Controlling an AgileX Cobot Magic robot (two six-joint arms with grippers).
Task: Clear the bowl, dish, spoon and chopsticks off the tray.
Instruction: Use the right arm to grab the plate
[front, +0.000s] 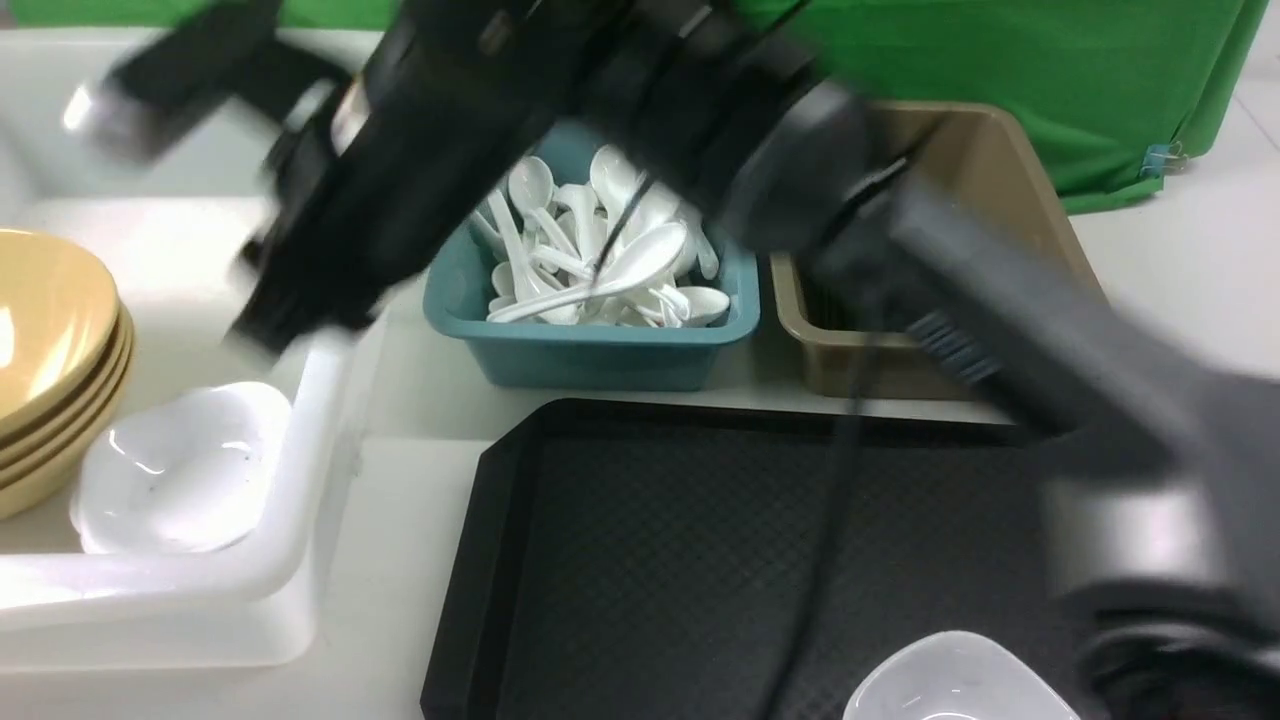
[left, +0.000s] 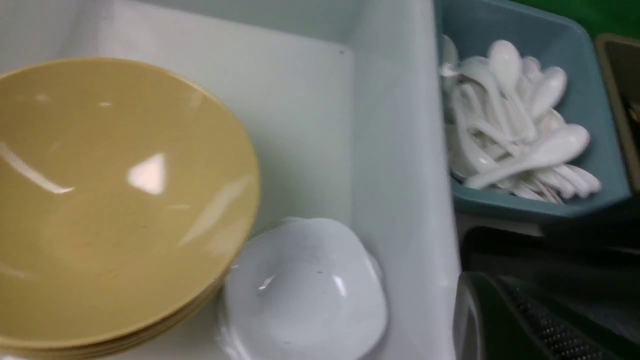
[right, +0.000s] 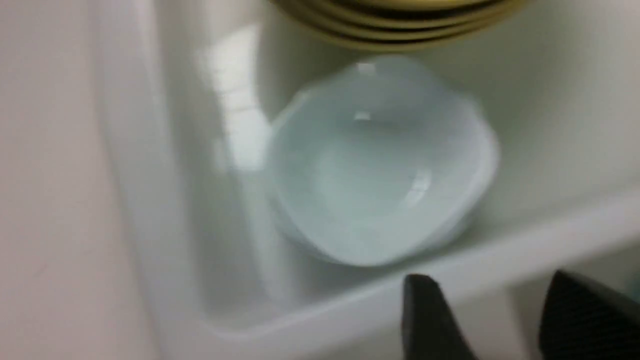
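Note:
The black tray (front: 650, 560) lies at the front centre and carries one white squarish dish (front: 955, 680) at its near right edge. Mustard bowls (front: 40, 330) are stacked in the white tub (front: 300, 480) at the left, with white dishes (front: 180, 470) beside them. My right gripper (right: 505, 320) is open and empty, just outside the tub's rim (right: 350, 305) near the dishes (right: 380, 165); in the front view its blurred end (front: 290, 310) is at the tub's right wall. My left gripper is outside the front view. No chopsticks can be made out.
A blue tub (front: 590, 350) with several white spoons (front: 610, 260) stands behind the tray. A brown tub (front: 860, 360) stands to its right. My right arm (front: 1000, 320) crosses diagonally over the tray and both tubs. A green cloth (front: 1000, 60) hangs at the back.

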